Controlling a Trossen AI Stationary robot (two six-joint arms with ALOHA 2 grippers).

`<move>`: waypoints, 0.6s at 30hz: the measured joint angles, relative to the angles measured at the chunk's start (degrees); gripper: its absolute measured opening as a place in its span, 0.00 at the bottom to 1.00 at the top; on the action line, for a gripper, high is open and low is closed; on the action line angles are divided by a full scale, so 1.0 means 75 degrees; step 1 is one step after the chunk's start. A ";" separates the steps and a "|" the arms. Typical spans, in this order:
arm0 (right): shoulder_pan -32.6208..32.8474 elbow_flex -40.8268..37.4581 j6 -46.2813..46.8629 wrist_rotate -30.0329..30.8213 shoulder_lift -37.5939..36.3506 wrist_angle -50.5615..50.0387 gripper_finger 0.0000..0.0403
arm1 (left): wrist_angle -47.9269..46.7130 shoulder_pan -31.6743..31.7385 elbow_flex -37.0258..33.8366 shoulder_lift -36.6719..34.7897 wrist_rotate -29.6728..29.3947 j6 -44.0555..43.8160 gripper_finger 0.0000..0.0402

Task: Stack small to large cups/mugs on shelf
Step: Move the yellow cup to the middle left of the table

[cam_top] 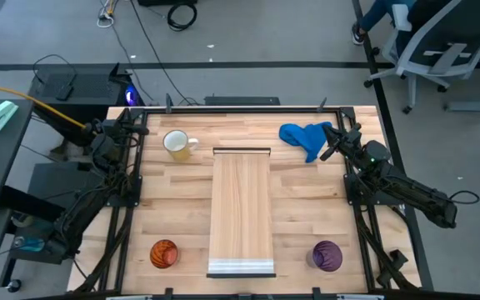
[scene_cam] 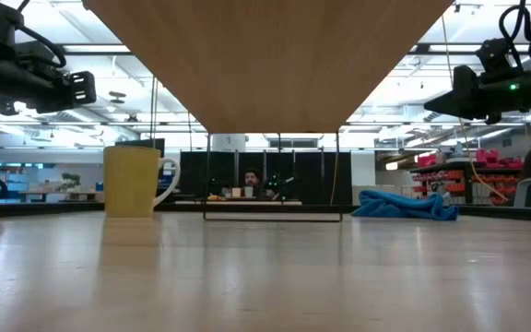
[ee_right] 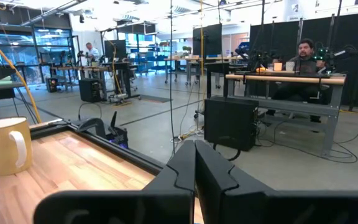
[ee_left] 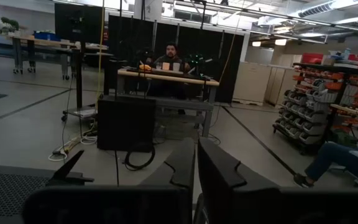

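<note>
The yellow mug stands upright on its base at the table's far left, and also shows in the low view and the right wrist view. The orange cup and the purple cup stand near the front edge, one on either side of the shelf. The shelf is a long plank down the table's middle, and its underside shows raised over the tabletop. My left gripper is shut at the far left edge. My right gripper is shut at the far right, beside the blue cloth. Both hang above the table and hold nothing.
A blue cloth lies crumpled at the far right of the table, close to my right gripper. Thin dark supports stand under the shelf's far end. Bare wood lies on both sides of the shelf. A person sits at a desk beyond the table.
</note>
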 joint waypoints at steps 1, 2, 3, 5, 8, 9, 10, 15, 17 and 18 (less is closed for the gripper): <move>0.0000 -0.0001 0.0000 -0.0001 0.0000 0.0001 0.02 | -0.0001 0.0002 0.0000 0.0000 0.0001 0.0000 0.07; 0.0001 -0.0002 -0.0001 0.0000 0.0000 0.0000 0.02 | -0.0003 0.0000 0.0000 0.0000 0.0000 -0.0005 0.07; 0.0003 -0.0002 0.0000 0.0000 0.0000 0.0000 0.02 | -0.0002 0.0001 0.0000 0.0001 0.0001 -0.0004 0.08; 0.0002 -0.0002 0.0000 0.0000 0.0000 0.0000 0.02 | -0.0003 0.0002 0.0000 0.0001 0.0001 0.0000 0.09; 0.0001 -0.0002 0.0000 0.0000 0.0000 0.0002 0.02 | -0.0003 0.0003 0.0000 0.0000 0.0000 0.0000 0.09; 0.0001 -0.0002 -0.0003 0.0000 0.0000 0.0000 0.02 | -0.0003 0.0002 0.0000 0.0000 0.0000 0.0000 0.09; 0.0002 -0.0002 -0.0001 -0.0001 0.0000 0.0000 0.02 | -0.0001 0.0003 0.0000 0.0000 0.0002 -0.0002 0.08; 0.0003 -0.0002 -0.0002 0.0000 0.0000 0.0002 0.02 | 0.0001 0.0003 0.0000 0.0003 0.0000 -0.0272 0.07; 0.0001 -0.0002 -0.0001 0.0000 0.0000 0.0000 0.02 | 0.0002 0.0000 0.0000 0.0001 0.0002 -0.0425 0.06; 0.0003 -0.0002 -0.0003 0.0000 0.0000 0.0000 0.02 | 0.0000 0.0003 0.0000 0.0000 0.0003 -0.0500 0.06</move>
